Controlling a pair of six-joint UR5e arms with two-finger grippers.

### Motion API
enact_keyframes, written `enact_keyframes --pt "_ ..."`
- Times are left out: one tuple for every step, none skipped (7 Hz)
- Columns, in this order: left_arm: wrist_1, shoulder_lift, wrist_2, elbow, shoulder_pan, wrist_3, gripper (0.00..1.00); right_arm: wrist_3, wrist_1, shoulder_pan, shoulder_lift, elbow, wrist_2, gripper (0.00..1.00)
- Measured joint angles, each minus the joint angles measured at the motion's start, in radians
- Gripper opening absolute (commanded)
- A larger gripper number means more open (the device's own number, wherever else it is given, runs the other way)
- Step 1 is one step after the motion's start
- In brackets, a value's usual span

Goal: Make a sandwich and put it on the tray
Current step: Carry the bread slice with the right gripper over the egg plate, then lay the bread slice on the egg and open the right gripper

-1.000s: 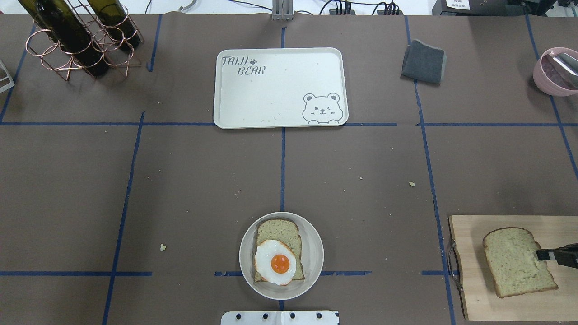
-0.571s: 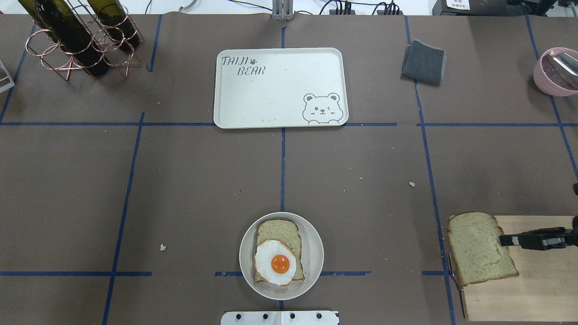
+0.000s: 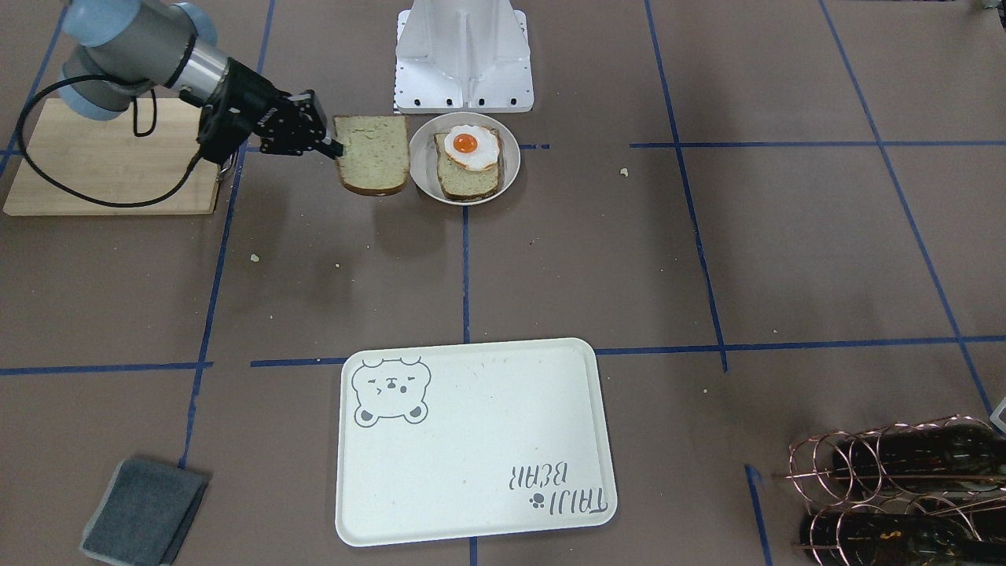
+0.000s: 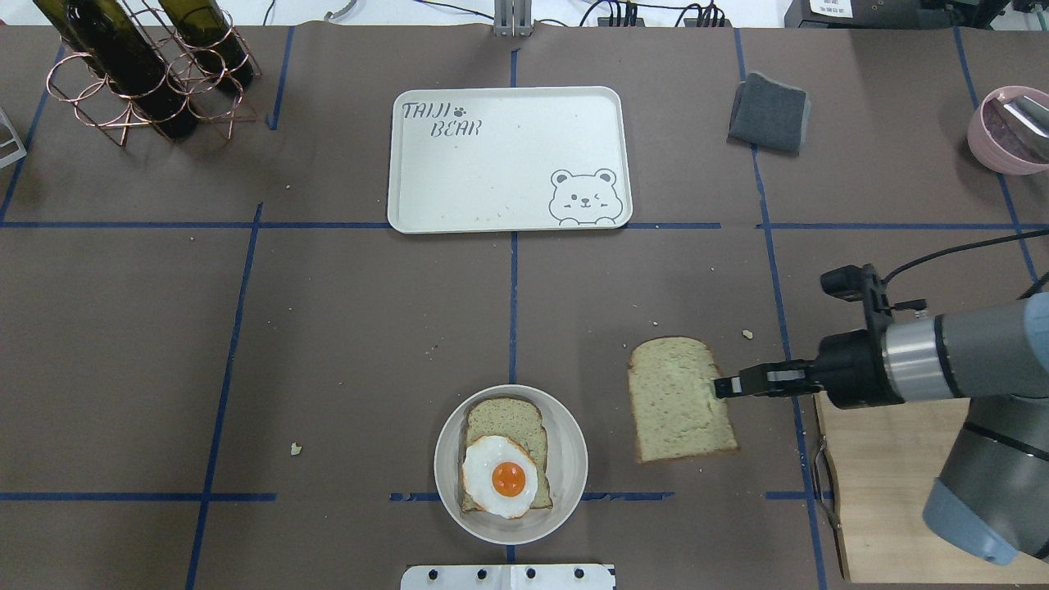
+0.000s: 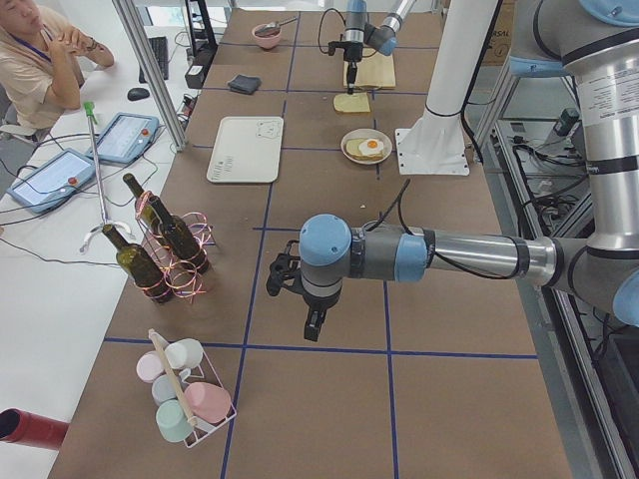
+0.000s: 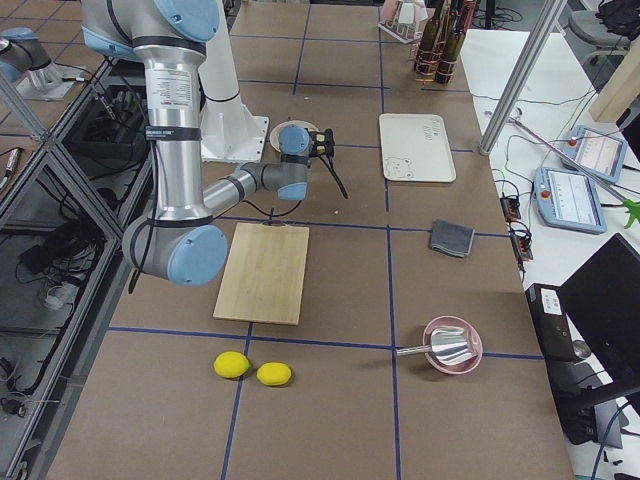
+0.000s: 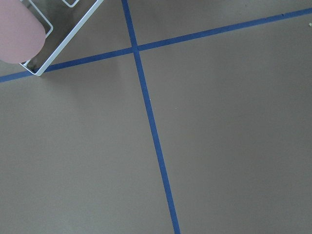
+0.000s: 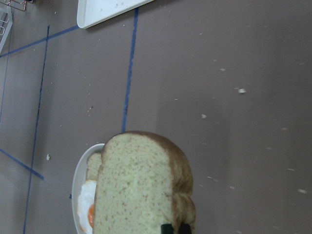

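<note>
My right gripper [image 4: 721,386] is shut on the edge of a bread slice [image 4: 678,400] and holds it flat above the table, just right of the round pale dish [image 4: 574,467]. The dish holds the other bread slice [image 4: 508,418] with the fried egg [image 4: 500,477] on top. In the front-facing view the held slice [image 3: 373,153] hangs beside the dish [image 3: 511,161]. The right wrist view shows the held slice [image 8: 141,185] above the dish rim. The cream bear tray [image 4: 508,160] lies bare at the far centre. My left gripper [image 5: 312,324] shows only in the left view; I cannot tell its state.
A wooden cutting board [image 4: 893,492] lies at the near right, under my right arm. A grey cloth [image 4: 769,112] and a pink bowl [image 4: 1004,127] sit at the far right. A wire rack of wine bottles [image 4: 139,65] stands at the far left. Two lemons [image 6: 250,368] lie to the right of the board.
My right gripper has carried the bread slice left, off the cutting board and over the table to just right of the dish. The dish, egg and tray have not moved.
</note>
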Motion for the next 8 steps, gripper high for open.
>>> enact_keyframes --pt "0.0 0.0 0.0 0.001 0.001 0.0 1.0 0.003 -0.055 -0.081 0.068 -0.007 -0.078 0.0" --pt "-0.001 0.0 0.0 0.002 0.001 -0.001 1.0 0.001 -0.095 -0.147 0.121 -0.02 -0.153 0.0" --pt "0.0 -0.001 0.0 0.004 0.0 -0.001 1.0 -0.002 -0.125 -0.189 0.16 -0.038 -0.207 0.0" --pt "0.001 0.0 0.0 0.004 0.0 -0.001 1.0 -0.005 -0.143 -0.208 0.181 -0.055 -0.232 0.0" --pt "0.001 0.0 0.001 0.005 0.0 -0.001 1.0 -0.008 -0.151 -0.212 0.186 -0.064 -0.241 0.0" --pt "0.002 0.001 0.001 0.005 0.001 -0.001 1.0 -0.009 -0.162 -0.21 0.186 -0.068 -0.244 0.42" --pt "0.002 0.002 0.001 0.005 0.001 -0.001 1.0 -0.01 -0.176 -0.208 0.186 -0.07 -0.244 0.99" --pt "0.003 0.003 0.002 0.006 0.0 -0.001 1.0 -0.01 -0.192 -0.202 0.187 -0.067 -0.244 1.0"
